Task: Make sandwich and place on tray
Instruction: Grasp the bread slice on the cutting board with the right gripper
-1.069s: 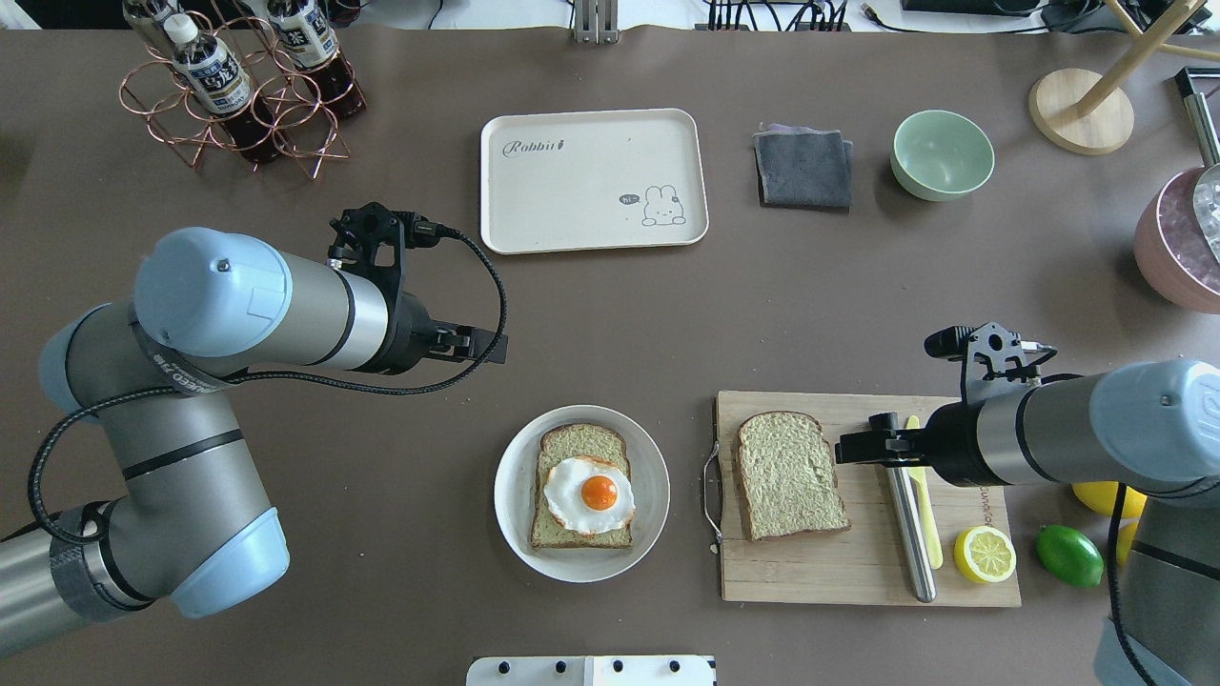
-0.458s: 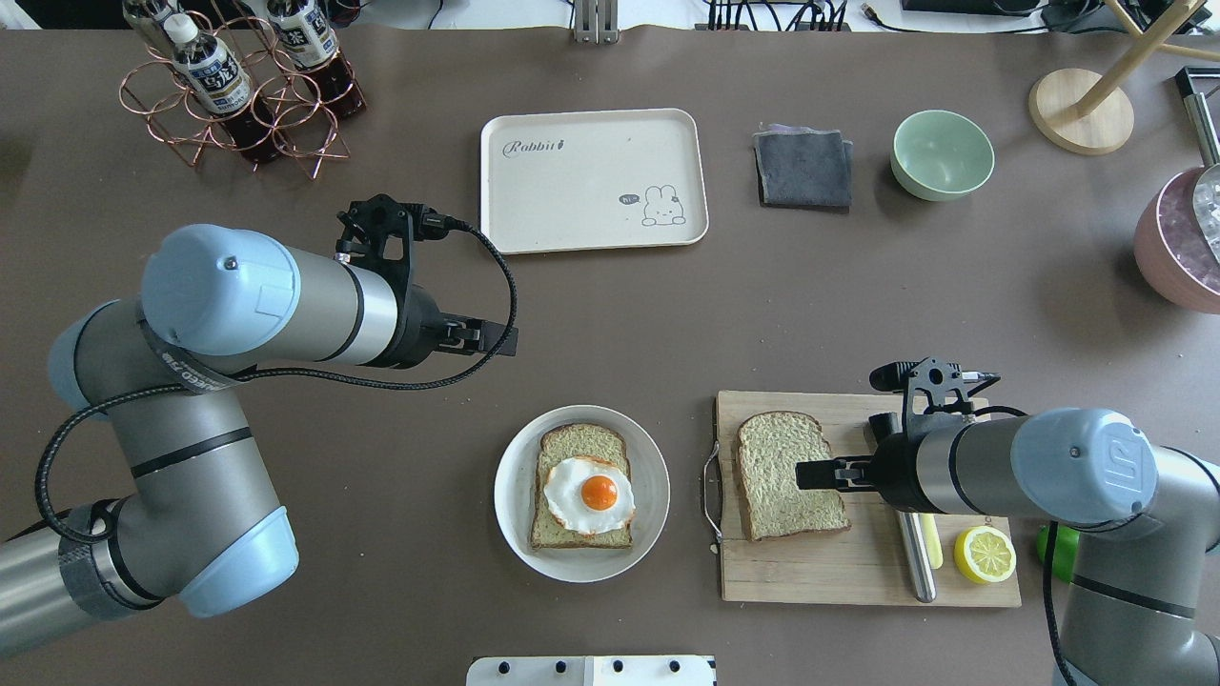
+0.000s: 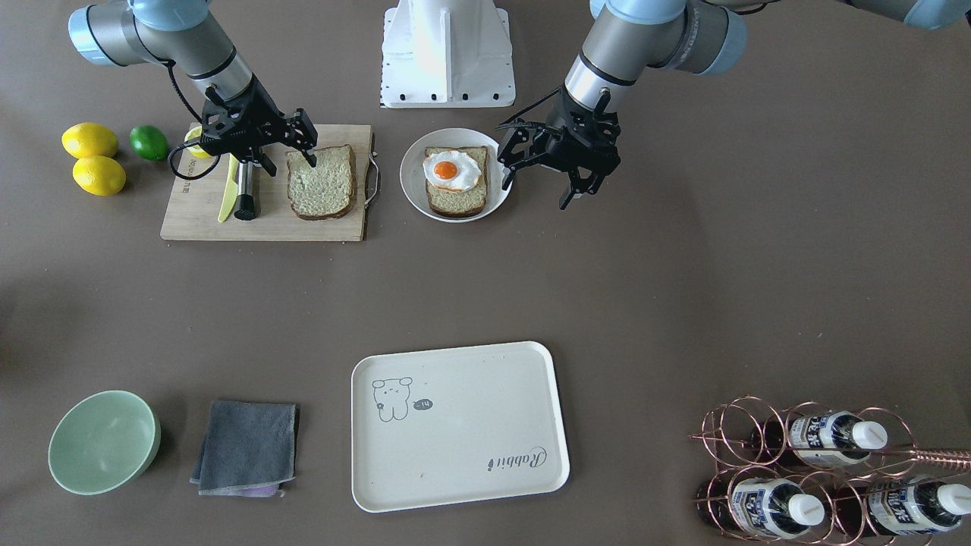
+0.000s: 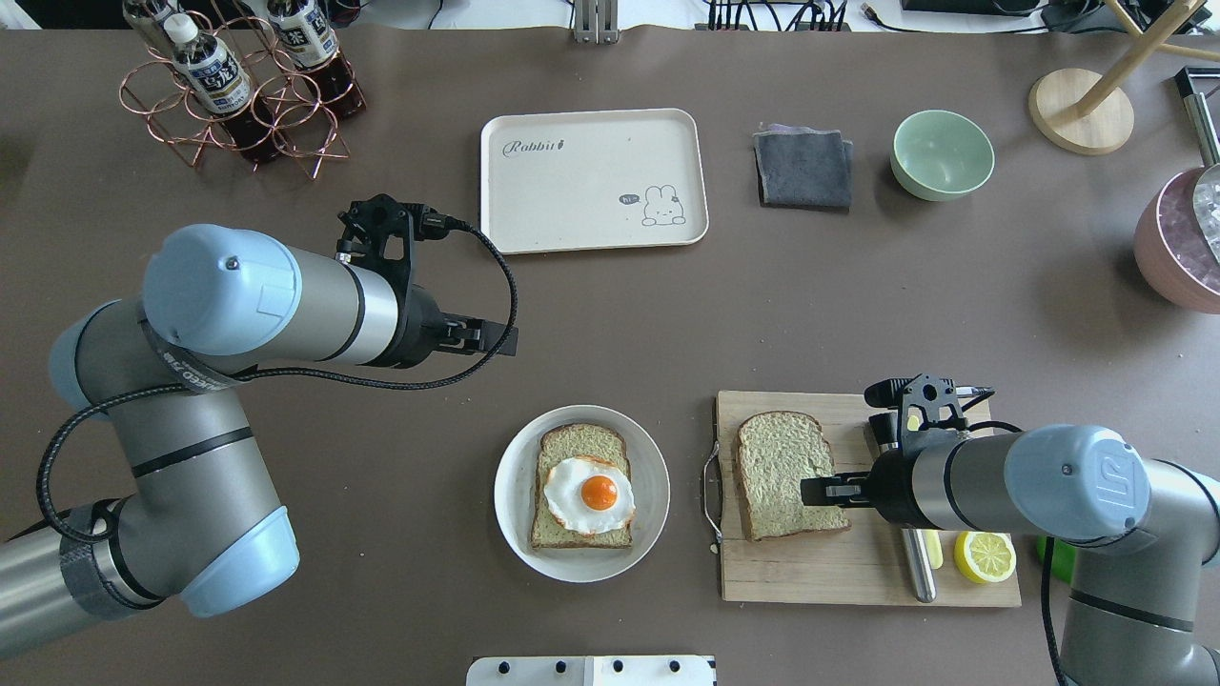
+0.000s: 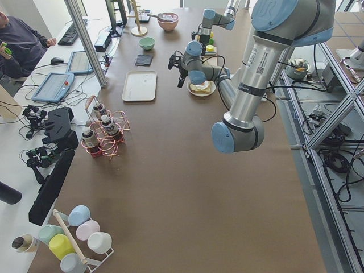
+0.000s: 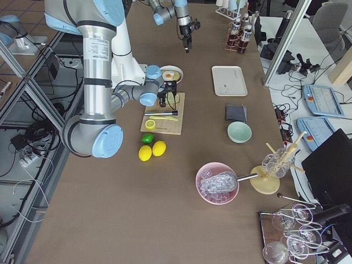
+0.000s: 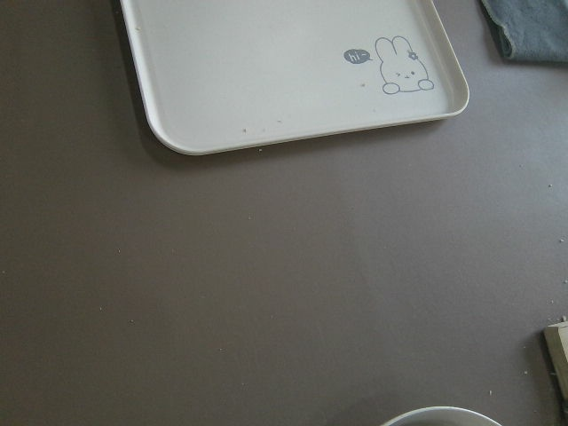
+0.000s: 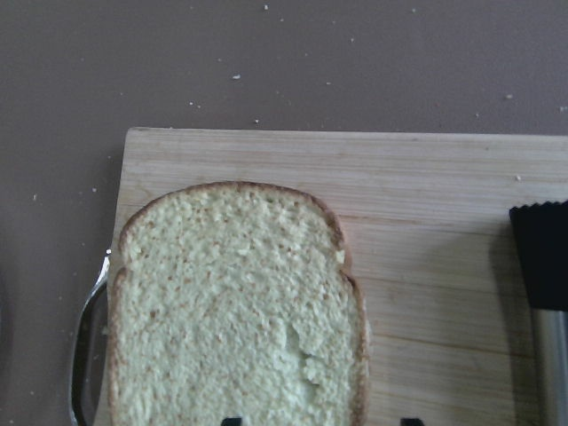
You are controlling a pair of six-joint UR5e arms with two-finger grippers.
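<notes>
Front-facing camera first: the sandwich is in two parts. One slice carries the fried egg [image 3: 448,170] on the white plate [image 3: 413,183], and the loose slice [image 3: 322,182] lies flat on the cutting board [image 3: 197,220]. The tray [image 3: 455,462] sits well apart on the operators' side. The right gripper [image 3: 287,155] hangs over the loose slice's edge, jaws apart and holding nothing. The left gripper [image 3: 533,186] hovers just beside the plate, jaws apart as well. From overhead, the loose slice's long axis runs away from the robot, with the domed end toward the tray side and tipped a touch off square. The plated slice lies much the same way, so I'd expect little turning to stack them. The two side cameras show the food too small to add anything. The left wrist camera sees the tray's near corner, bare table, and the edges of the grey cloth and the plate. On the right wrist camera the two fingertips [image 8: 231,421] sit wide apart, one over the crumb and one over the board past the long side crust. My read is that this bread is light, thin, soft and bendy, so pinch it gently across that side crust, where it is firmest. The egg looks glossy and likely to slide, so take the stiff plate by its rim and keep it level.
</notes>
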